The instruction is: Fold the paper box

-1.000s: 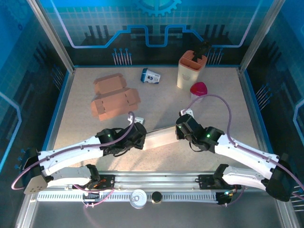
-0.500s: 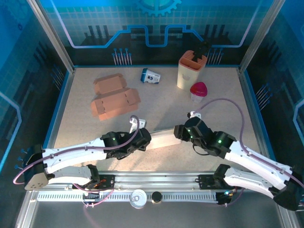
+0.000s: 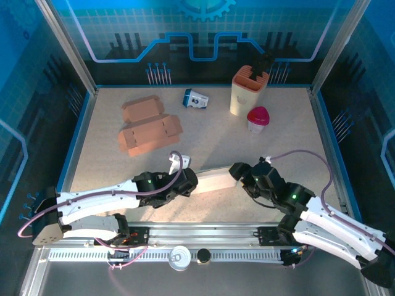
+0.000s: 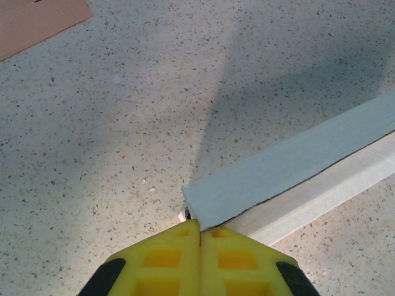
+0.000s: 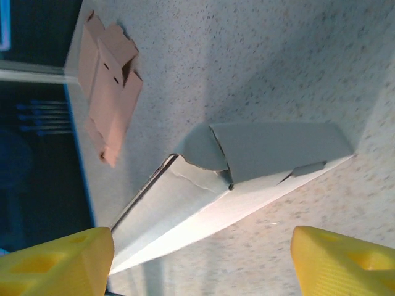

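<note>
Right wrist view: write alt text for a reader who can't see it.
A white paper box, end flaps loose, sits on the speckled table ahead of the open right gripper. Brown cardboard lies farther off.

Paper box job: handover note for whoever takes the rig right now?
Left end effector: shut, pinching the left end of the long white cardboard box.
Right end effector: open, facing the box's right end, not touching.
Box lies on the speckled table between the arms; a brown cardboard box sits far left.
Done: nothing closed, end flaps loose.
Left: tuck flaps, finish fold.
</note>
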